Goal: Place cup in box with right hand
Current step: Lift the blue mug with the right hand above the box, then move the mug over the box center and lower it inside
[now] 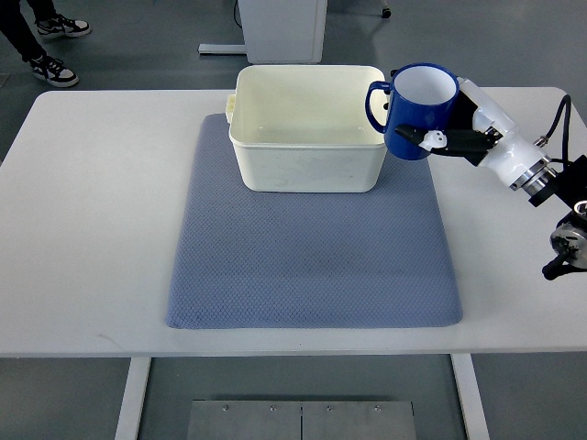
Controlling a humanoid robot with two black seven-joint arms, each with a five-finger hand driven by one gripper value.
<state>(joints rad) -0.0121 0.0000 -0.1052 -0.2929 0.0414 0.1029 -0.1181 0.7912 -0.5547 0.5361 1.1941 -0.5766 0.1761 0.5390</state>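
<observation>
A smooth white table (83, 229) with rounded corners carries a blue-grey mat (312, 257), rectangular with softened corners and a fine dimpled weave. On the mat's far part stands the box (307, 128), a cream plastic tub with rounded corners, a thick rolled rim and slightly tapering walls; its inside looks glossy and holds nothing that shows.

The right hand (449, 137) comes in from the table's right edge on a white-shelled forearm with a metal wrist ring and black cabling. Its dark fingers (459, 142) are curled around the side of the cup (417, 115), gripping it firmly. The cup is a glossy deep-blue mug, cylindrical, white inside, with a looped handle pointing toward the box. It is held upright or nearly so, just beside the box's right wall near the far right corner of the mat, its handle overlapping the box rim in this view; whether the two touch cannot be told.

Beyond the table's far left corner, a person's black-and-white shoes (53, 46) stand on the grey floor.
</observation>
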